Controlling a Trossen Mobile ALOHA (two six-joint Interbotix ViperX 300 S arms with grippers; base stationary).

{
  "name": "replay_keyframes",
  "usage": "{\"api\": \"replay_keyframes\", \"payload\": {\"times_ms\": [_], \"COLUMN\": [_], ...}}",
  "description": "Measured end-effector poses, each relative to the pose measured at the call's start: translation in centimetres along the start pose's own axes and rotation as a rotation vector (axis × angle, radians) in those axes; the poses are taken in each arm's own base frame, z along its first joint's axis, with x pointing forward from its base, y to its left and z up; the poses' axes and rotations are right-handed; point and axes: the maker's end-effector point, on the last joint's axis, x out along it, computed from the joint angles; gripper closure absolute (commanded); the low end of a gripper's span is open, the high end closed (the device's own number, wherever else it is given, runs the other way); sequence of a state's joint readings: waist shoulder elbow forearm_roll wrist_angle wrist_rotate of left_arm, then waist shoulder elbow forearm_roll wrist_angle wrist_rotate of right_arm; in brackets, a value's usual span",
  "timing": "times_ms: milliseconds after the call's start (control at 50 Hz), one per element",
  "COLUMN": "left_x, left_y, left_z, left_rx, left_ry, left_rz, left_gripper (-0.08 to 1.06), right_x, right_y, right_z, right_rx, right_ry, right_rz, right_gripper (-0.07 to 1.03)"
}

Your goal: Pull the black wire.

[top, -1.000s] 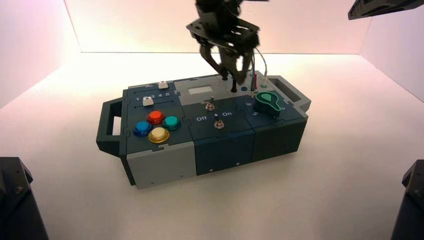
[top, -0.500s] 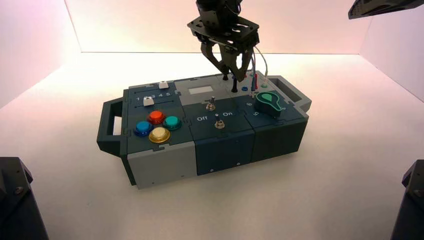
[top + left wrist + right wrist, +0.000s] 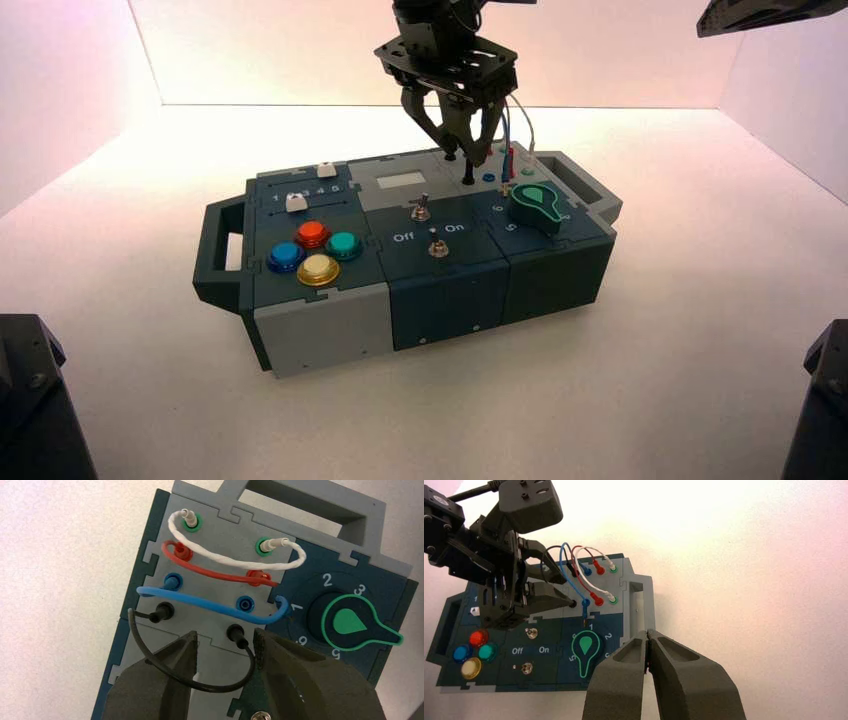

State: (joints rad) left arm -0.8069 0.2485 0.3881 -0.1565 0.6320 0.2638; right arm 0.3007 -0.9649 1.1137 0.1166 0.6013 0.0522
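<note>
A: Pale desk [image 3: 680, 300]. Where's the black wire [image 3: 220, 688]?
B: Plugged in beside the blue one [image 3: 200, 601], looping by the left gripper [image 3: 225, 642], jaws apart. Right gripper [image 3: 647, 635] idles off the box's side [image 3: 649, 597], closed.
A: Grab where?
B: The plug [image 3: 237, 636]; lead's probably light, bendy.

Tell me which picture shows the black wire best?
The left wrist view: the black wire's loop and both plugs show. The right wrist view shows part of it, behind the left hand; the high view shows mainly its dark plugs.
</note>
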Motion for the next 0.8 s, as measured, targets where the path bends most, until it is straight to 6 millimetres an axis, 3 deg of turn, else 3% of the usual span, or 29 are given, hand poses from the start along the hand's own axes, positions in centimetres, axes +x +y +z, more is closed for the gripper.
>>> {"api": "replay_keyframes", "payload": {"times_ms": [140, 200, 280, 800], "left_x": [0.11, 0.23, 0.33, 0.49], "left_y": [0.06, 0.04, -0.24, -0.47], "left_z": [-0.09, -0.18, -0.23, -0.30], "left_rx": [0.000, -0.002, -0.004, -0.006], "left_ry": [0.004, 0.009, 0.011, 0.017], "left_rz": [0.000, -0.002, -0.008, -0.016], "left_gripper": [0.53, 0.66, 0.96, 1.01], "right_x": [0.00, 0.00, -0.05, -0.03], "right_y": [0.02, 0.00, 0.03, 0.02], "right_z": [0.00, -0.03, 0.08, 0.02], "right_rx": [0.001, 0.000, 0.001, 0.001], "right_ry": [0.000, 0.002, -0.003, -0.001], "right_rz": [0.001, 0.000, 0.001, 0.001], "right_gripper": [0.99, 0.99, 0.99, 0.99]}}
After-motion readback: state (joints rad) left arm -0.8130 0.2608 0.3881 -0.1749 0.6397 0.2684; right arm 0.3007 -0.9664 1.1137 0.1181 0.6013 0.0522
